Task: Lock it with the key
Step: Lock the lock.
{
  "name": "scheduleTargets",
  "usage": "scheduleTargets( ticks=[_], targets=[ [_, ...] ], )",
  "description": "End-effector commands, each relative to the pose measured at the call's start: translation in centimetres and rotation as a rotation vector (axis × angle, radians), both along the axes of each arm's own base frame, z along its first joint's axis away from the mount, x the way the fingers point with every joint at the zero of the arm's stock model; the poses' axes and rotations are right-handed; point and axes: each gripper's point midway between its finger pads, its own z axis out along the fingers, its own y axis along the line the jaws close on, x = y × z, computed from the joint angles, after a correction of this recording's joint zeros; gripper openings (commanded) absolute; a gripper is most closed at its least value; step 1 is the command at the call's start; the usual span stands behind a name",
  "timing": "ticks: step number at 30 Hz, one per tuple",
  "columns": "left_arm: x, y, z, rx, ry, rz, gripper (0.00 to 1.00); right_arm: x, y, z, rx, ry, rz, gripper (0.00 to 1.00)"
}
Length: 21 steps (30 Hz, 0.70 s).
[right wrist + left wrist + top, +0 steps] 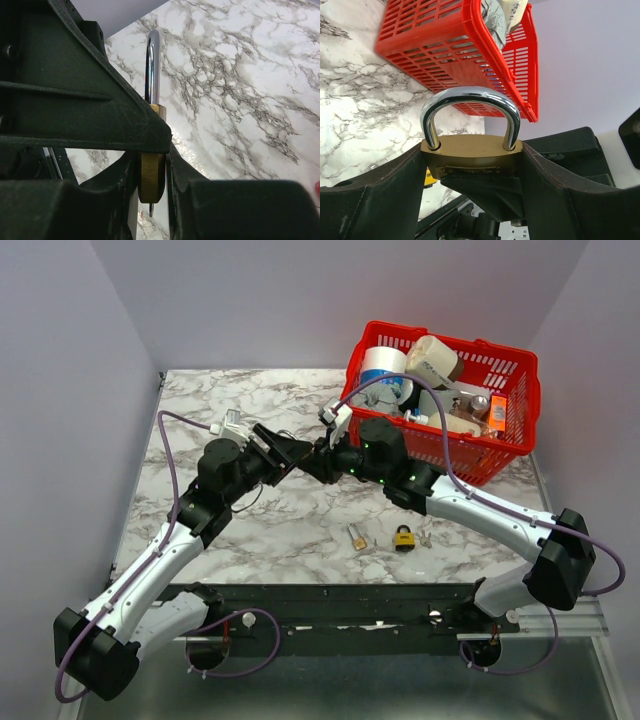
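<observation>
Both wrist views show what the overhead hides: left hand (470,200) and right hand (152,170) both clamped on one brass padlock (471,156), shackle closed.

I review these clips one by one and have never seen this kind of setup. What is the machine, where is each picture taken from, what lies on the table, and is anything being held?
Two robot arms are bolted at the near edge of a marble-patterned table. The overhead view looks down from behind them; the other two come from cameras on each wrist.

The arms meet mid-table over a brass padlock with a steel shackle. The left pincer brackets its sides, and the right pincer is closed on its flat faces. A thin metal tip, maybe a key, pokes out below the lock.

On the table lie a second small padlock, a small brass-coloured piece and a red basket of odds and ends.
</observation>
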Motion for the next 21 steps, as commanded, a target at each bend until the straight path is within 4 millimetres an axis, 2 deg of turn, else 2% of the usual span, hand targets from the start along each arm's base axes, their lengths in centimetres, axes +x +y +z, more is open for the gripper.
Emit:
scheduleTargets(
  ticks=[1,3,4,6,10,14,21],
  targets=[
    [0.4,0.7,0.3,0.033,-0.019,0.037,0.44,-0.8,1.0,5.2,0.132,-0.079,0.047,0.41],
    [0.6,1.2,0.7,0.039,-0.036,0.049,0.33,-0.7,0.3,5.0,0.112,-0.071,0.026,0.57],
    [0.6,1.4,1.0,0.042,-0.047,0.052,0.25,-0.6,0.1,4.7,0.1,-0.061,0.014,0.59],
    [0.5,1.5,1.3,0.044,-0.057,0.051,0.22,-0.7,-0.8,4.3,0.079,-0.034,0.012,0.61],
    [0.1,1.6,1.5,0.042,-0.047,0.046,0.18,-1.8,-1.9,2.7,0.03,0.004,0.045,0.59],
    [0.1,1.7,1.4,0.038,-0.037,0.049,0.17,-2.9,-2.1,0.6,-0.022,0.039,0.095,0.54],
    [0.4,1.8,1.8,0.031,-0.031,0.055,0.17,-3.1,-2.2,-1.9,-0.077,0.066,0.12,0.5]
  ],
)
